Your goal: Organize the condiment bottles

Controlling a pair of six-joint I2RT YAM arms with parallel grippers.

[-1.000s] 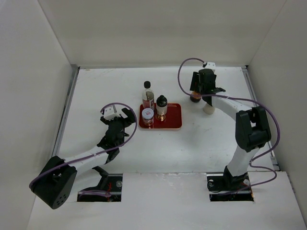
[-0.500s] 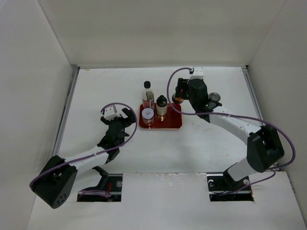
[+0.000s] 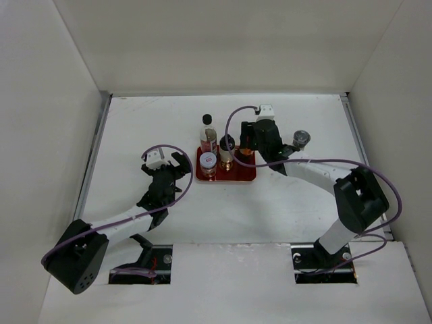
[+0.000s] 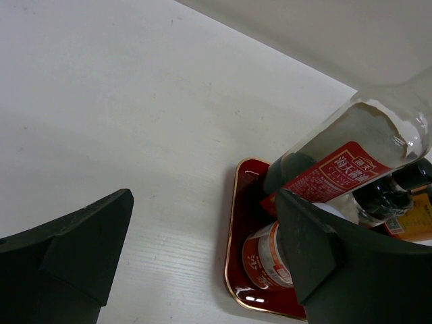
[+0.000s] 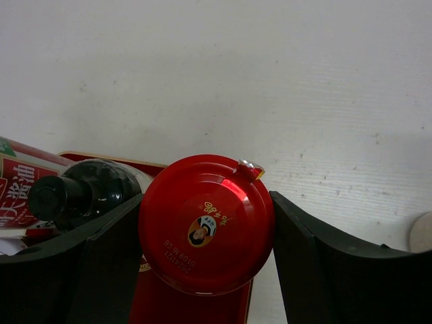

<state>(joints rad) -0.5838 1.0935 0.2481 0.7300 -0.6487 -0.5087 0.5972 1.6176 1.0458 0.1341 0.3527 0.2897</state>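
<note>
Your right gripper (image 3: 247, 143) is closed partway on the red-capped jar (image 5: 206, 223), a finger on each side of the cap, which keeps it upright over the red tray (image 3: 247, 175). I cannot tell whether it touches down. It sits just beside the small dark bottle (image 3: 227, 150), since the tall red-labelled bottle (image 3: 208, 135) and white-lidded jar (image 3: 208, 162) fill the tray's left side. The grey-capped shaker (image 3: 300, 138) stands alone on the table, likely next. Your left gripper (image 3: 174, 170) hangs wide open and empty, off the tray's left.
</note>
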